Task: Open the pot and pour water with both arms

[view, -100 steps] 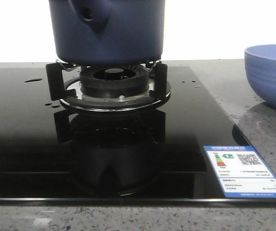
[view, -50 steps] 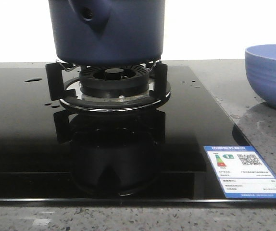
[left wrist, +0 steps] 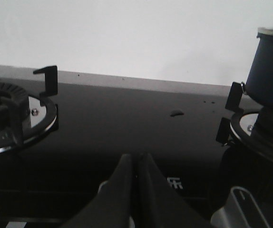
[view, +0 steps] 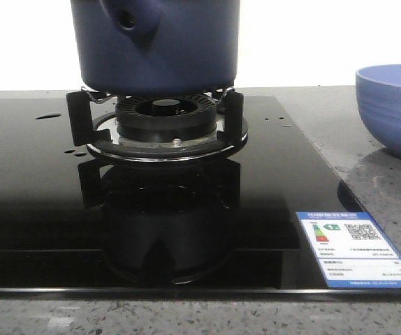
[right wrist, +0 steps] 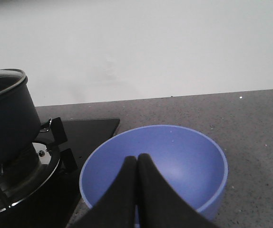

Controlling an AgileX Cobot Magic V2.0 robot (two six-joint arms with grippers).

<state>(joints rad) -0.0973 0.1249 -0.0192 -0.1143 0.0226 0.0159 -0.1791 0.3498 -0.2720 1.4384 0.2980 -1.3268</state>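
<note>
Nearest, at the near right corner of the black glass hob (view: 33, 209): a blue-bordered label (view: 354, 248). Farther, centre: the pot (view: 155, 45), seated on the burner support (view: 165, 129). Water (view: 48, 116) in drops at far left. Right, on grey counter (view: 389, 202): a lighter blue bowl (view: 392, 105). Left gripper (left wrist: 135, 164) pressed together, empty, over the hob. Right gripper (right wrist: 137, 165) likewise closed, empty, above the bowl.
</note>
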